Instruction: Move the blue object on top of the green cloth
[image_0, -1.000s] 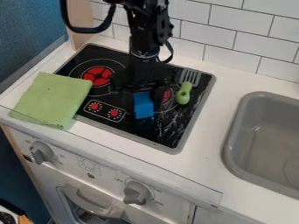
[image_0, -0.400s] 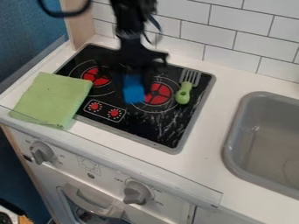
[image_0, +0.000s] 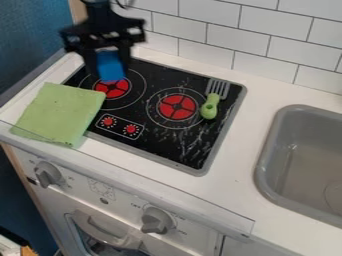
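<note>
The gripper's (image_0: 109, 71) jaws stand on either side of the blue object (image_0: 111, 65) and are clamped on it, above the far left part of the black stovetop (image_0: 194, 145). The blue object is a plain, bright blue, block-like piece, longer than it is wide, hanging roughly upright, its lower end seen against the far side of the left burner (image_0: 112, 89). Its upper part and side edges are hidden by the dark gripper, and its outline is soft, so its exact shape is hard to tell; so is its height above the stove. Nearer the front and to the left, apart from the blue object, the green cloth (image_0: 59, 112) lies flat, one side lapping over the stovetop's left edge and the rest on the white counter (image_0: 244, 200). Right of the left burner is the right burner (image_0: 178, 107), and just beside that a fork (image_0: 210, 106) with a green handle and grey tines lies near the stovetop's right rim. Farther right, the grey sink (image_0: 264, 165) is set into the counter; its right side is cut off by the view, and in its floor part of a round drain (image_0: 336, 191) shows faintly. Below the counter, past two grey knobs, the oven (image_0: 100, 232) has small shapes behind its window, too dim to name, and its lower part is cut off.
</note>
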